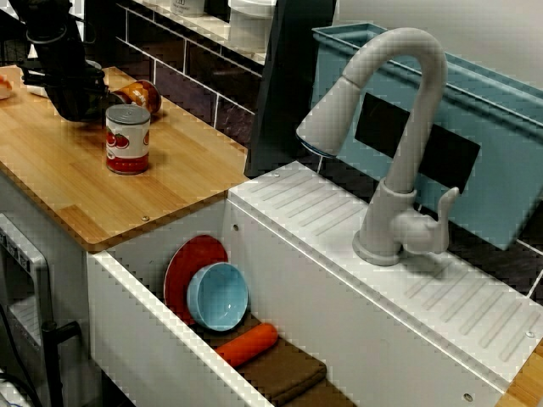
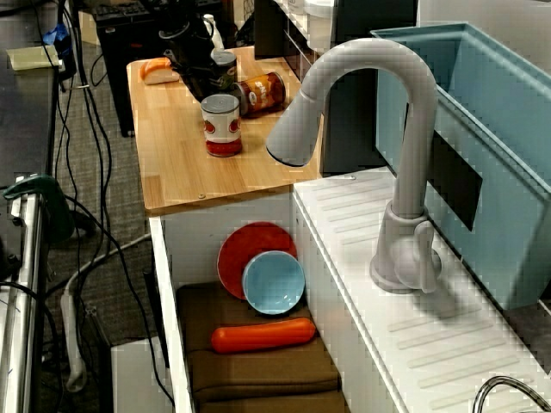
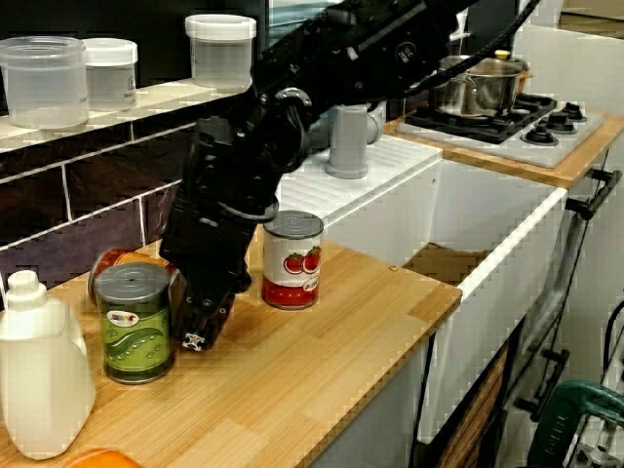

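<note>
In the view along the counter, my black gripper (image 3: 200,317) points down at the wooden counter (image 3: 322,361), right against the right side of a green-labelled can (image 3: 132,322). One finger (image 3: 192,336) shows by the can's base; the other is hidden, so the jaws' state is unclear. A red tomato can (image 3: 292,258) stands upright just right of the arm. A brown can (image 3: 109,263) lies on its side behind the green one. From above, the gripper (image 2: 194,76) sits left of the green can (image 2: 225,62), with the tomato can (image 2: 221,125) nearer the sink.
A white bottle (image 3: 39,375) and an orange item (image 3: 97,458) stand left of the green can. The sink (image 2: 172,284) holds a red plate (image 2: 250,249), blue bowl (image 2: 274,282), carrot (image 2: 263,335) and brown cloth (image 2: 258,370). A grey faucet (image 2: 379,129) and blue bin (image 2: 491,129) lie beyond.
</note>
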You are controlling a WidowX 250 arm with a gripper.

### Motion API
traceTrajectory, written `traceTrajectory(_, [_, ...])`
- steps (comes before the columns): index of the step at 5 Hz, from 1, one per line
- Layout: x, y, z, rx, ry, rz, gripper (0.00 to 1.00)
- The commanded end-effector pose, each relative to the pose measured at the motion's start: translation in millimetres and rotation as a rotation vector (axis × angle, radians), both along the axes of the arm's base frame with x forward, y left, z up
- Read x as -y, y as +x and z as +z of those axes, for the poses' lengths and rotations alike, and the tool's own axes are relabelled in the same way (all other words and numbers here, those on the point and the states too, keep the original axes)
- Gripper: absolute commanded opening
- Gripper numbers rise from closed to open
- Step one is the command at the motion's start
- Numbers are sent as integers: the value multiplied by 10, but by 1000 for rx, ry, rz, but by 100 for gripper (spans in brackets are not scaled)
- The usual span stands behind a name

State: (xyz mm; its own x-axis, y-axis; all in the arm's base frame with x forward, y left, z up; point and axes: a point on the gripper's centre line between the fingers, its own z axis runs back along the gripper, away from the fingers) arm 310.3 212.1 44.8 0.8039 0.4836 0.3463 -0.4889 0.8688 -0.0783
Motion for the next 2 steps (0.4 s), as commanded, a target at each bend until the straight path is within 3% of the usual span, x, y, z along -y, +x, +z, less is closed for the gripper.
traceTrajectory(1, [-146, 106, 191, 14, 10, 20, 0])
traceTrajectory(2, [-153, 4, 230, -1, -3, 0, 0])
